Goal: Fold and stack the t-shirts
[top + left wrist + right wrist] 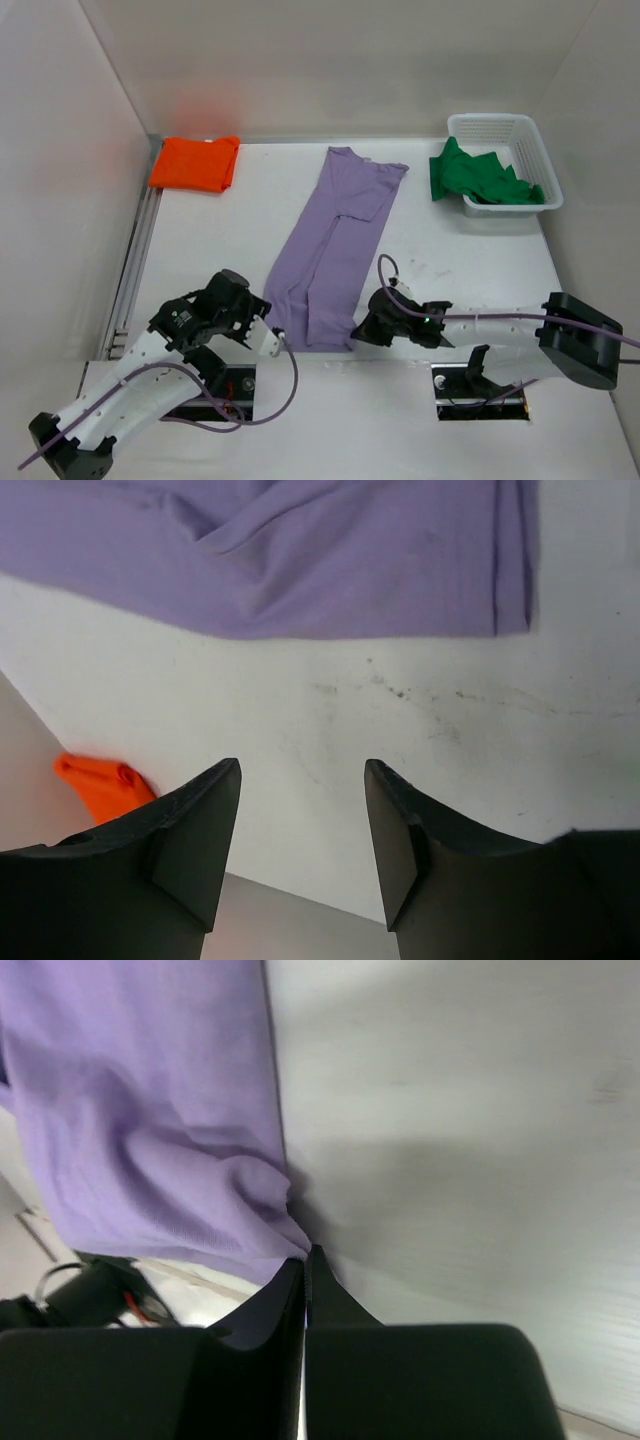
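Two jaws of the right gripper (pixel 305 1260) are pinched shut on the near right corner of the purple shirt (pixel 335 240), where the cloth puckers, likely to lift the hem for a fold. The left gripper (pixel 302 770), half spread and empty, hovers just short of the left corner.

Bright, even light from above, with soft, short shadows in the overhead view. An orange glow tints the back wall (pixel 205 105) at upper left, over the orange t-shirt (pixel 196 163). In the right wrist view the lavender t-shirt (pixel 150 1110) is slightly blurred; a grey shadow crosses the tabletop (pixel 480 1080).
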Robot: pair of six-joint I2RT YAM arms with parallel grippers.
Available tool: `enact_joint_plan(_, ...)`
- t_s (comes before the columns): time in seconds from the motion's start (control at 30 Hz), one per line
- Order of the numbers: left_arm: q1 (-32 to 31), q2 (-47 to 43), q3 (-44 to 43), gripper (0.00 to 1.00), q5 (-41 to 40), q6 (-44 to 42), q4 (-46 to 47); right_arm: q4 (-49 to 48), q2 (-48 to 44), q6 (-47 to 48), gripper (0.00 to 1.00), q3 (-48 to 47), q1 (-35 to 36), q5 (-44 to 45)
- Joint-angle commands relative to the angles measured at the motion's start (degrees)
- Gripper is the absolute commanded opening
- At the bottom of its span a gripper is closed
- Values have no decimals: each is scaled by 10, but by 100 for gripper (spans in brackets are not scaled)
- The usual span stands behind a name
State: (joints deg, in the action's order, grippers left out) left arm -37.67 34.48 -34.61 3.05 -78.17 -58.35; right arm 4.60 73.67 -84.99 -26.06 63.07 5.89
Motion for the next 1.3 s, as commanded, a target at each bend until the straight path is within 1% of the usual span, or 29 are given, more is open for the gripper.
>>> enact_joint_plan(0.0,-44,13,16,50,11,-102,-18,11,-26,32,1,17,-3,-21)
enact_joint_plan(0.07,-74,23,40,48,8,-117,-34,9,-20,33,4,12,2,-28)
enact_joint_plan(0.13,-91,23,66,47,6,-138,-40,-2,7,41,9,-5,15,-43)
enact_joint_plan(0.2,-105,12,92,47,17,-156,-26,-19,34,53,18,-25,19,-53)
enact_joint_plan(0.27,-120,2,114,48,23,-164,-7,-35,53,54,24,-38,24,-60)
enact_joint_plan(0.37,-133,11,133,47,24,-168,-7,-50,66,51,32,-48,34,-64)
enact_joint_plan(0.47,-133,20,158,47,28,-169,26,-46,65,47,35,-50,43,-65)
enact_joint_plan(0.53,-129,30,169,46,30,-168,46,-43,61,39,36,-47,52,-64)
enact_joint_plan(0.6,-120,49,162,39,40,-163,53,-42,57,25,36,-40,63,-62)
enact_joint_plan(0.73,-94,75,153,20,53,-160,59,-45,54,2,38,-29,89,-64)
enact_joint_plan(0.87,-84,80,151,8,56,-154,69,-42,68,-4,38,-33,105,-64)
enact_joint_plan(0.9,-83,76,153,5,55,-151,72,-46,74,-4,36,-36,107,-65)
enact_joint_plan(0.93,-84,72,153,3,55,-147,73,-49,80,-5,32,-39,108,-66)
enact_joint_plan(0.97,-85,66,152,1,56,-142,72,-49,83,-4,25,-43,109,-66)
enact_joint_plan(1.03,-90,53,139,0,63,-124,61,-45,81,-4,9,-49,109,-60)
enact_joint_plan(1.1,-98,44,112,0,75,-98,43,-43,62,-6,2,-48,109,-52)
enact_joint_plan(1.27,-114,62,4,0,115,-2,-6,-4,-15,-16,1,-49,116,-42)
